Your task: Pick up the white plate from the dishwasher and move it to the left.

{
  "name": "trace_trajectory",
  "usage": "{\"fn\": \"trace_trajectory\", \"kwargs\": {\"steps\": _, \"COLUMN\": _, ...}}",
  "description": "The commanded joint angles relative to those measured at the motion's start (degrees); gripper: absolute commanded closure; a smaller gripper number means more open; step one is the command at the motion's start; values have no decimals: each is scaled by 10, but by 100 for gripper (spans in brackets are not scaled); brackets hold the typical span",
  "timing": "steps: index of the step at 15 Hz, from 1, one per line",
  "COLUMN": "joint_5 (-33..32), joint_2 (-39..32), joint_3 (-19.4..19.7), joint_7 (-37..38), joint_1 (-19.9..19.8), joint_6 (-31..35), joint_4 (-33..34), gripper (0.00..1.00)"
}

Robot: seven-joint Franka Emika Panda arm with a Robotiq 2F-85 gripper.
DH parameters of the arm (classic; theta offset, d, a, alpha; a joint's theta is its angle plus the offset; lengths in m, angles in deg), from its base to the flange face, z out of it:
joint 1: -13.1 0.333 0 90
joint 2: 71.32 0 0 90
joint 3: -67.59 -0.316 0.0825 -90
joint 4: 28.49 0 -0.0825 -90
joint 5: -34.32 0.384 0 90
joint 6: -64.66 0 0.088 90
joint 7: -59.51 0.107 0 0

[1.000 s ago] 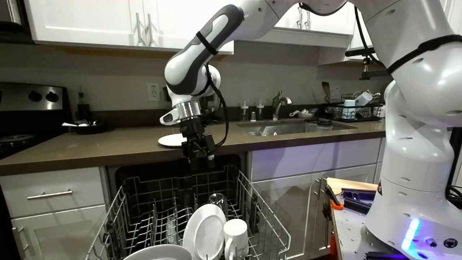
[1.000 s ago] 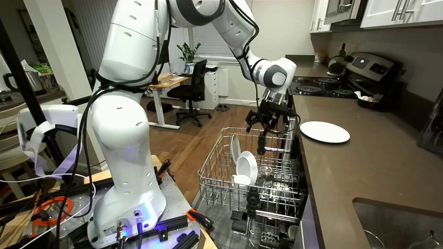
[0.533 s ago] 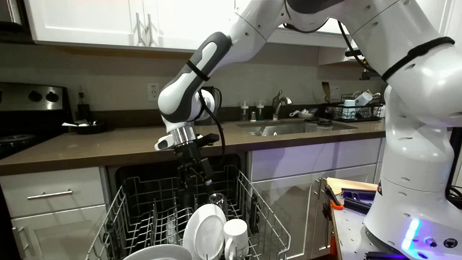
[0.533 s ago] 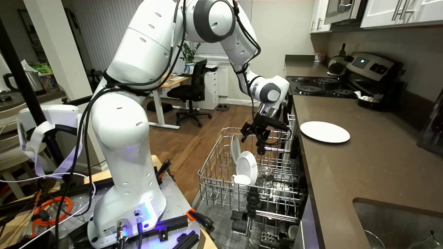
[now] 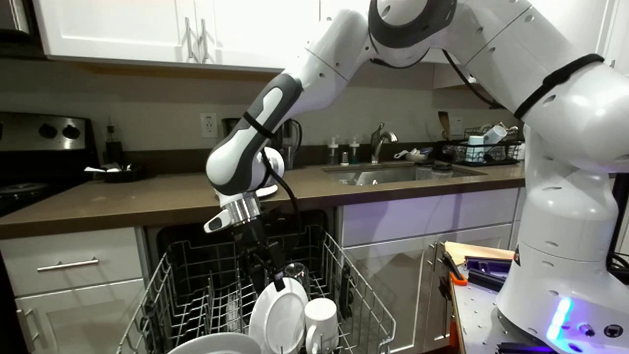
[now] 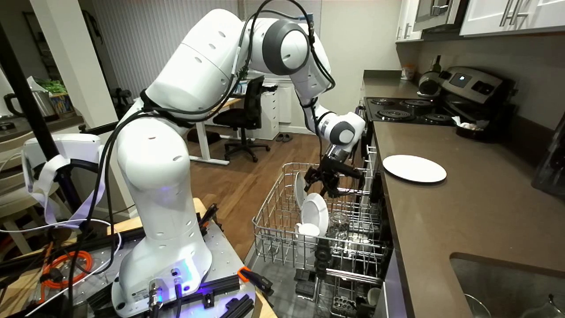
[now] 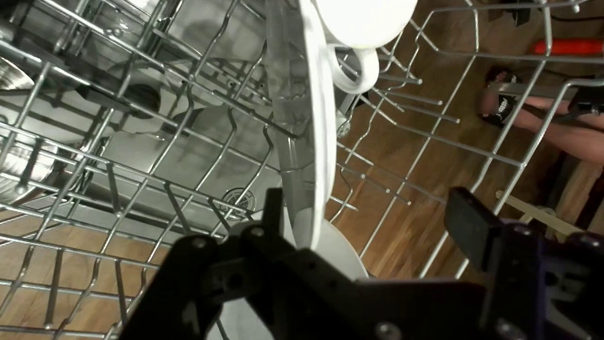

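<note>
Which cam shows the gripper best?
The wrist view: the gripper is close up, jaws apart, the rim of the white plate between them. Both exterior views show it smaller and dark, the gap harder to read.

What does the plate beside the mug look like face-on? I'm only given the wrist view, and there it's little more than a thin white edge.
Observer: In an exterior view the white plate shows its round face, standing tilted in the dishwasher rack.
Visitor: And which part of it am I near?
Observer: The upper rim: the gripper is there, with one dark fingertip showing in front of the plate. Whether they touch, I can't tell.
Visitor: Is there a plate outside that rack too?
Observer: Yes, another plate, flat and white, lies on the brown counter.
</note>
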Motion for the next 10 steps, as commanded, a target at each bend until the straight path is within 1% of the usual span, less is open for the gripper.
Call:
{"fn": "trace_trajectory", "kwargs": {"steps": 1, "joint_5": -7, "joint_2": -31, "joint_3": -20, "joint_7": 4, "joint_1": -14, "joint_6": 4, "joint_4": 25, "gripper": 15}}
{"fn": "trace_trajectory", "kwargs": {"steps": 3, "joint_5": -10, "joint_2": -42, "joint_3": -22, "joint_7": 1, "joint_1": -15, "joint_6": -1, "joint_4": 34, "gripper": 20}}
{"fn": "trace_trajectory", "kwargs": {"steps": 4, "joint_5": -12, "joint_2": -46, "joint_3": -22, "joint_7": 0, "joint_1": -15, "joint_6": -4, "joint_4": 37, "gripper": 31}}
{"fn": "trace_trajectory", "kwargs": {"steps": 6, "joint_5": -23, "joint_2": -51, "joint_3": -19, "joint_7": -3, "joint_1": -13, "joint_6": -21, "joint_4": 45, "gripper": 39}}
{"fn": "trace_trajectory", "kwargs": {"steps": 8, "joint_5": -37, "joint_2": -54, "joint_3": -16, "joint_7": -2, "joint_1": -10, "joint_6": -41, "joint_4": 53, "gripper": 50}}
{"fn": "trace_trajectory", "kwargs": {"steps": 10, "joint_5": -52, "joint_2": -56, "joint_3": -15, "joint_7": -4, "joint_1": -9, "joint_6": -62, "joint_4": 60, "gripper": 70}}
